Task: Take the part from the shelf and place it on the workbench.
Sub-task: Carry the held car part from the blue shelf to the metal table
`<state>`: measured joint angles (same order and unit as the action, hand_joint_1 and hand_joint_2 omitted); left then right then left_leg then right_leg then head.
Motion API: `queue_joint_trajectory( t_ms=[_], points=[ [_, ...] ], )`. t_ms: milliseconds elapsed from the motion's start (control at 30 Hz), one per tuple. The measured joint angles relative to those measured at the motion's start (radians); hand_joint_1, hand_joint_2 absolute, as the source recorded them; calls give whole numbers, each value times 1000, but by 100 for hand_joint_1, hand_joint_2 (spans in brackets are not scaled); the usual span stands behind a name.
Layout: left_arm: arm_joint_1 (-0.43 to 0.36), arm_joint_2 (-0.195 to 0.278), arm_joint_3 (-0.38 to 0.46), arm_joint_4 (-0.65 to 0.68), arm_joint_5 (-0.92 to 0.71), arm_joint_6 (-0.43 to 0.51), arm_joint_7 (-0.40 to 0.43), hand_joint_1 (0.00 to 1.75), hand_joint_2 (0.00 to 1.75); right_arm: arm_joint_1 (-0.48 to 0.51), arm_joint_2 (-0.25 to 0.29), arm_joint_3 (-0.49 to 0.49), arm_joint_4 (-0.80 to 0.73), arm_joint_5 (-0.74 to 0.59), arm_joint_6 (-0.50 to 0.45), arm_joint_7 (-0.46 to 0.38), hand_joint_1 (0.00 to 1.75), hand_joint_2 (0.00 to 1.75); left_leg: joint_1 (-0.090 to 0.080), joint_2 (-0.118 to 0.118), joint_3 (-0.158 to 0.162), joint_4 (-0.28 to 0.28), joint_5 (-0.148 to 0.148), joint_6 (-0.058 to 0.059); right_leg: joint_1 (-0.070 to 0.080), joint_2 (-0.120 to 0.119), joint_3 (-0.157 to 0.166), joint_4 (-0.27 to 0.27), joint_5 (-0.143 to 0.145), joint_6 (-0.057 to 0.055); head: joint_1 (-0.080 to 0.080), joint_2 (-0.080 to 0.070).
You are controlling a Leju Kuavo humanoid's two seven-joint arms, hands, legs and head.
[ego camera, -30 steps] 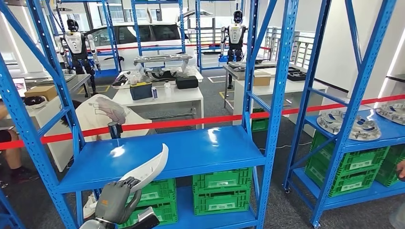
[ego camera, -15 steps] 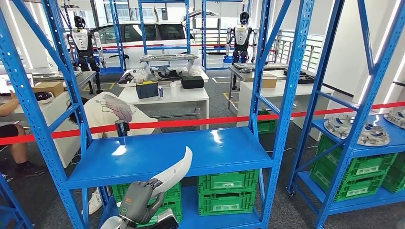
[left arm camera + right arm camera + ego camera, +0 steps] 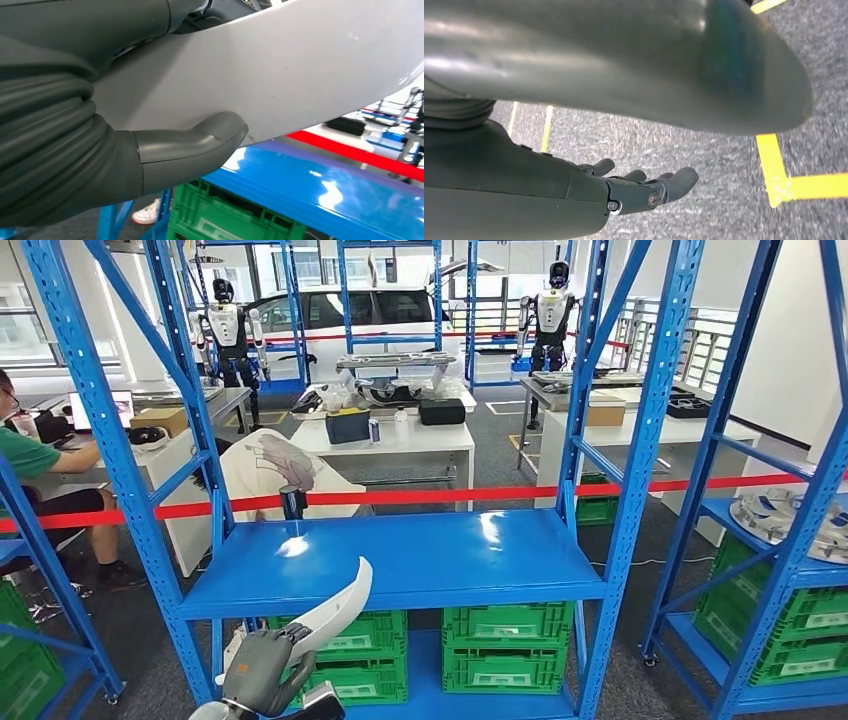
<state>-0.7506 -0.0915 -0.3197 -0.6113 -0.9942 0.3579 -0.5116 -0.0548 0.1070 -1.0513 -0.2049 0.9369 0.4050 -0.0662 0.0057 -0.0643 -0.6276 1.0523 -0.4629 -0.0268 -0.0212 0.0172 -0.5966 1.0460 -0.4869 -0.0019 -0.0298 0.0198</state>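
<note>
Grey left hand [image 3: 150, 150] with ribbed wrist cover and thick thumb; right hand [image 3: 634, 187] darker, small screws.

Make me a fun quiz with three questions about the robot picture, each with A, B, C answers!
1. Where is the white part?
A. In the left robot hand
B. On the shelf
C. In a crate

2. What colour are the crates under the shelf?
A. Red
B. Green
C. Yellow

3. What is the right robot hand doing?
A. Holding a box
B. Holding the part
C. Holding nothing

Answers: 1 A, its fingers wrap the part in front of the shelf. 2 B, they show green. 3 C, it hangs over the floor with nothing in it.
</note>
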Motion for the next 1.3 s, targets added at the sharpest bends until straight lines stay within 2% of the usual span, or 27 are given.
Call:
queue_joint_trajectory(
  t_ms=[67, 133, 167, 200, 233, 300, 367, 400, 467, 533, 600, 633, 667, 700, 733, 767, 833, 900, 933, 1000, 1033, 1100, 1133, 1200, 1233, 1267, 1300],
  points=[
    [-3, 4, 0, 5, -2, 1, 2, 175, 175, 0, 0, 0, 0, -1, 0, 0, 0, 0, 0, 37, -40, 79, -44, -8, 0, -16, 2, -4, 2, -11, -1, 0],
    [-5, 4, 0, 11, -3, 3, 7, 175, 175, 1, 0, 0, 0, -1, 0, -1, 0, 0, 1, 53, -98, 202, -95, -12, 2, -32, 2, -4, 1, -16, -2, 0],
    [-4, 4, 0, 15, -4, 5, 9, 175, 175, 1, 0, 0, 0, -1, 0, -2, 0, 0, 1, 54, -116, 239, -103, -13, 3, -41, 2, -4, 0, -17, -2, 0],
    [-3, 5, 0, 19, -5, 6, 11, 175, 175, 1, 0, 0, 0, 0, 0, -4, 0, 0, 1, 55, -119, 246, -94, -12, 4, -49, 3, -4, -1, -18, -2, 0],
    [-3, 6, 0, 21, -5, 7, 12, 175, 175, 1, 0, 0, 0, 2, 0, -6, 0, 0, 1, 58, -102, 214, -69, -10, 4, -56, 4, -4, -1, -18, -2, 0],
    [-5, 8, 0, 23, -5, 9, 15, 175, 175, 1, 0, 0, 0, 5, 0, -9, 0, 0, -4, 89, -34, 84, -13, -1, 7, -71, 8, -4, -4, -14, -2, 0],
    [-9, 8, 0, 23, -5, 12, 17, 175, 175, 1, 0, 0, 0, 8, 0, -11, 0, 0, -14, 118, 11, -5, 8, 12, 10, -85, 11, -4, -7, -6, -1, 0],
    [-9, 9, 0, 23, -5, 14, 19, 175, 175, 1, 0, 0, 0, 9, 0, -12, 0, 0, -18, 120, 14, -15, 5, 17, 12, -94, 12, -5, -8, -1, 0, 0],
    [-7, 12, 0, 22, -7, 17, 20, 175, 175, 1, 0, 0, 0, 12, 0, -12, 0, 0, -17, 98, 14, -21, 11, 28, 11, -108, 15, -6, -11, 9, 1, 0],
    [-7, 15, 0, 22, -8, 19, 22, 175, 175, -1, 0, 0, 0, 14, 2, -12, 0, 0, -12, 78, 18, -30, 18, 39, 8, -82, 3, 26, -34, 19, 1, 0],
    [-6, 14, 0, 22, -10, 20, 23, 175, 175, -1, -1, 0, 0, 14, 9, -12, 0, 0, -9, 60, 20, -34, 21, 46, 6, -39, -46, 132, -89, 24, 1, 0],
    [-4, 13, 0, 23, -10, 20, 23, 175, 175, 0, -1, 0, 0, 13, 13, -13, 0, 0, -9, 51, 19, -33, 21, 48, 6, -29, -78, 197, -115, 25, 2, 0],
    [-1, 12, 0, 24, -11, 20, 22, 175, 175, 1, -1, 0, 0, 13, 14, -13, 0, 0, -10, 40, 19, -32, 20, 49, 6, -25, -104, 245, -127, 26, 2, 0],
    [1, 12, 0, 25, -11, 19, 22, 175, 175, 2, -2, 0, 0, 12, 14, -13, 0, 0, -9, 28, 19, -30, 20, 49, 6, -23, -114, 258, -119, 27, 2, 0],
    [3, 11, 0, 26, -11, 18, 21, 175, 175, 2, -2, 0, 0, 10, 14, -13, 0, 0, -9, 16, 18, -27, 20, 48, 6, -21, -107, 236, -95, 26, 2, 0],
    [2, 11, 0, 26, -11, 15, 20, 175, 175, 3, -2, 0, 0, 9, 14, -12, 0, 0, -7, 4, 18, -24, 18, 46, 4, -14, -83, 181, -59, 26, 2, 0],
    [-1, 7, 0, 26, -12, 10, 19, 175, 175, 2, -2, -1, 0, 6, 14, -12, 0, 0, -6, -15, 15, -16, 15, 39, -1, 20, -29, 61, -11, 26, 2, 0],
    [-6, 0, 0, 26, -15, 4, 17, 175, 175, 2, -2, -1, 0, 4, 14, -9, 0, 0, -6, -32, 8, -10, 14, 29, -4, 47, -7, 11, -6, 23, 2, 0],
    [-8, -4, 0, 27, -18, 0, 15, 175, 175, 2, -2, -2, 0, 1, 14, -6, 0, 0, -6, -41, 6, -11, 15, 22, -2, 47, -5, 8, -8, 19, 2, 0],
    [-12, -14, 0, 30, -22, -9, 12, 175, 175, 0, -1, -6, 0, -6, 14, 2, 0, 0, -2, -54, 0, -15, 20, 10, 1, 28, -1, 4, -5, 5, 2, 0],
    [-14, -19, 0, 32, -23, -12, 12, 175, 175, 0, 0, -9, 0, -8, 14, 6, 0, 0, -3, -40, -5, -10, 17, 5, 2, 18, 2, 1, -2, -2, 1, 0],
    [-22, -31, 0, 36, -25, -16, 18, 175, 175, -1, 1, -14, 0, -11, 14, 11, 0, 0, -4, 12, -36, 49, -18, -2, 2, -3, 6, -6, 2, -14, 0, 0],
    [-25, -39, -1, 38, -25, -16, 20, 175, 175, 0, 1, -17, 0, -12, 13, 13, 0, 0, -5, 39, -62, 106, -48, -5, 4, -13, 7, -7, 2, -17, -1, 0],
    [-29, -52, -1, 42, -26, -20, 23, 175, 175, 1, 1, -23, 0, -12, 12, 17, 0, 0, -3, 54, -117, 225, -94, -8, 6, -37, 7, -7, 0, -21, -1, 0],
    [-29, -56, -1, 45, -26, -22, 25, 175, 175, 1, 1, -24, 0, -11, 12, 20, 0, 0, -3, 55, -129, 251, -95, -8, 7, -48, 8, -7, -1, -22, -1, 0],
    [-28, -60, -2, 46, -26, -24, 27, 175, 175, 1, 1, -25, 0, -10, 12, 21, 0, 0, -3, 58, -123, 240, -79, -6, 8, -58, 9, -7, -2, -23, -1, 0],
    [-28, -62, -2, 46, -26, -24, 29, 175, 175, 1, 1, -25, 0, -9, 12, 21, 0, 0, -4, 65, -99, 196, -50, -2, 9, -67, 11, -7, -4, -23, -1, 0]
  ],
)
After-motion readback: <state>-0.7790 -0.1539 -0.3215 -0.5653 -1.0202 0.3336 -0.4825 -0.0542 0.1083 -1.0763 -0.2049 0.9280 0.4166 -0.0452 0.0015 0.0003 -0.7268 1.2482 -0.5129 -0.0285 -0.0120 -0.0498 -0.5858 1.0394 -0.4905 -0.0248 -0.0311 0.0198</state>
